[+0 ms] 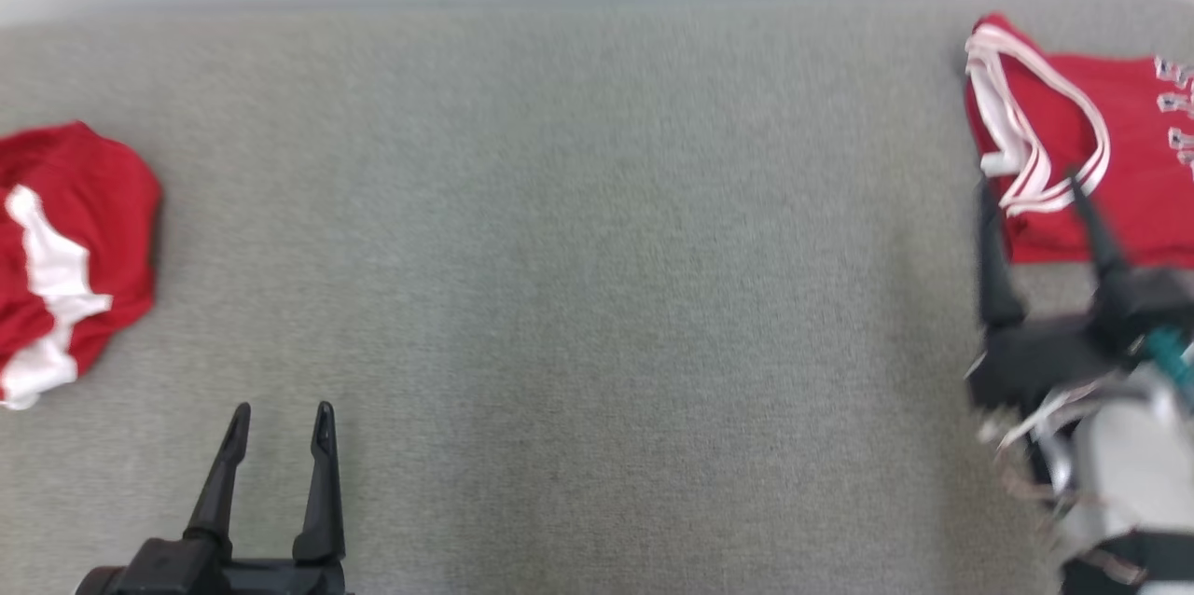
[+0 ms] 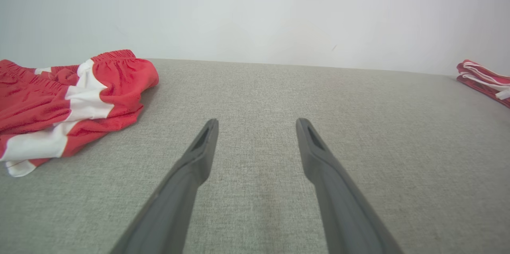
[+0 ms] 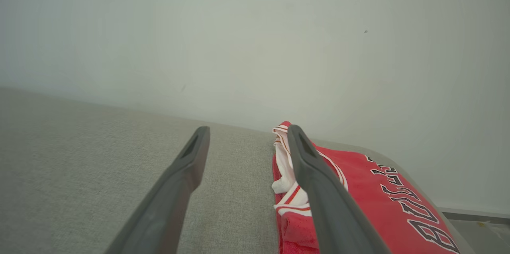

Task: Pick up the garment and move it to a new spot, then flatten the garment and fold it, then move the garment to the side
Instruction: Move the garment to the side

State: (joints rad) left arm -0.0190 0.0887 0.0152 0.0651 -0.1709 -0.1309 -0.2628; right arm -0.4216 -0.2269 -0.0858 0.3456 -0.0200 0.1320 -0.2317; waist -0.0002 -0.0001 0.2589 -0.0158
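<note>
My right pincer (image 1: pixel 1028 180) stands spread wide at the near left corner of the folded jersey (image 1: pixel 1129 194), one finger over the white-striped neckline trim (image 1: pixel 998 110) and the other over bare grey worktop (image 1: pixel 597 250). It pinches nothing, and I cannot tell whether the tips touch the cloth, since the head view is blurred there. My left pincer (image 1: pixel 284 408) is likewise spread and empty, low at my left over bare worktop, well apart from the crumpled shorts (image 1: pixel 84 203) at the far left edge. The jersey lies flat and squared at the far right, lettering up, so I judge it folded and set aside, and the step in hand to be getting my right arm clear of it. To do that well I should lift before pulling back, fingers kept spread, so that no tip hooks the loose trim and drags the fold open. If the shorts come next, my left pincer is the nearer one; I would come down on the raised ridge of the waistband (image 2: pixel 115 55) and not on a flat panel, so the grip takes cloth and not the worktop's covering
</note>
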